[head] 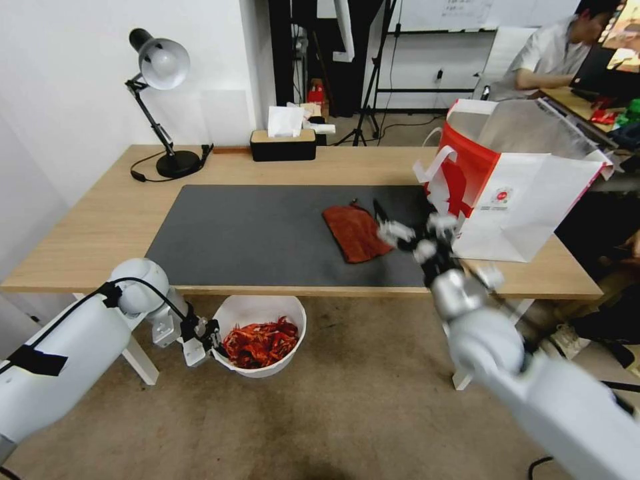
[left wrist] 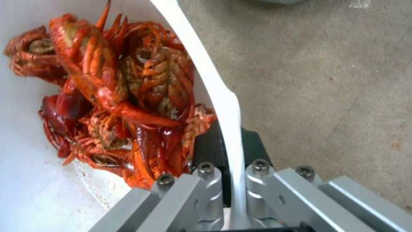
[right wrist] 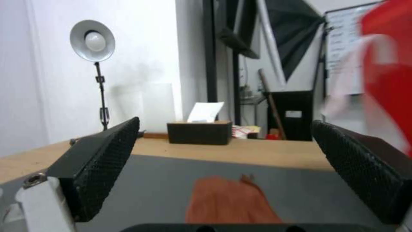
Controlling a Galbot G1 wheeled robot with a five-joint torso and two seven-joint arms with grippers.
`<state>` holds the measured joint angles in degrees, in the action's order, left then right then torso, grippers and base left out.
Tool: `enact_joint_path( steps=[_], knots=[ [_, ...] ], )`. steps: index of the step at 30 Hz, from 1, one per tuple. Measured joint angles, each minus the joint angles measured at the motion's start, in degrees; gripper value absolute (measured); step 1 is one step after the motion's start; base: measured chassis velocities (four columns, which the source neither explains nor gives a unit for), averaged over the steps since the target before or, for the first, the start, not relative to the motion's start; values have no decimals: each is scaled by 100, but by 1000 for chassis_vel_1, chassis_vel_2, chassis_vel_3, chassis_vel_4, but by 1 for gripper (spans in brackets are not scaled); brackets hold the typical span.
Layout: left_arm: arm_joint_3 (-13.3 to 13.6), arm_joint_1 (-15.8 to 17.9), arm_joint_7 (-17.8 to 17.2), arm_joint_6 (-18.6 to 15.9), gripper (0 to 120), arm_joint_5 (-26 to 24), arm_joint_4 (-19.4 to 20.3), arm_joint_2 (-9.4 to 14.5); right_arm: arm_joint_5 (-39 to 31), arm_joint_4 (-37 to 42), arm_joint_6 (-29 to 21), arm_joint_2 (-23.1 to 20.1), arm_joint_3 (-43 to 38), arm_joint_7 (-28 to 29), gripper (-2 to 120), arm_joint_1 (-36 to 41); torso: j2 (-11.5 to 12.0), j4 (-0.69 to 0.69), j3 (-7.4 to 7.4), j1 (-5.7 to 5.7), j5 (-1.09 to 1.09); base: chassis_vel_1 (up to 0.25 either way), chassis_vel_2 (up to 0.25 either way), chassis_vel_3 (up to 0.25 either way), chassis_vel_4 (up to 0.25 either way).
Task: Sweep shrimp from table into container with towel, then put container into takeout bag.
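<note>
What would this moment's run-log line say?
left gripper: shut on container rim, below table edge | shrimp: in container | right gripper: open, above mat by towel | takeout bag: upright on table

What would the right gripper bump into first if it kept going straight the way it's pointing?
Probably nothing on the table: the open right gripper points across the table and slightly upward, and the towel lies just ahead, but well below its path.

I could read no text; the takeout bag [head: 527, 200] bore a small red logo [head: 501, 196], its lettering too small.
</note>
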<state>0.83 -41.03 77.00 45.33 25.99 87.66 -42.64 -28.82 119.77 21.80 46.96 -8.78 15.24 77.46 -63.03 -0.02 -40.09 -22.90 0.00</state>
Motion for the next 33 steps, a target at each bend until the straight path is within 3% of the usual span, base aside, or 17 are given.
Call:
enact_joint_path(
  steps=[2,8,21,26,29,33],
  knots=[
    [-1,12,-10,62,0,115,52,3,354,-59,682,414,-580,-267,100,1181,0,0,0,0,1,0,0,0,0],
    [-48,-132,-61,113,0,188,107,-4,504,-289,1028,849,-835,-450,100,1928,0,4,0,1,-3,0,0,0,0],
    [-463,-573,-183,176,0,310,298,21,428,-747,751,1095,-704,77,100,1963,1,3,-1,-1,0,0,0,0,0],
    [-517,-786,-429,177,0,617,435,58,412,-779,652,1096,-691,106,100,1972,1,1,-1,-1,0,0,0,0,0],
    [-575,-1048,-604,178,0,827,678,93,411,-788,609,1107,-669,120,100,1997,1,2,-1,-2,-1,0,0,0,0],
    [-756,-1517,-778,182,0,945,1283,208,402,-839,545,1117,-653,144,100,2021,1,2,-1,-1,0,0,0,0,0]
  ],
)
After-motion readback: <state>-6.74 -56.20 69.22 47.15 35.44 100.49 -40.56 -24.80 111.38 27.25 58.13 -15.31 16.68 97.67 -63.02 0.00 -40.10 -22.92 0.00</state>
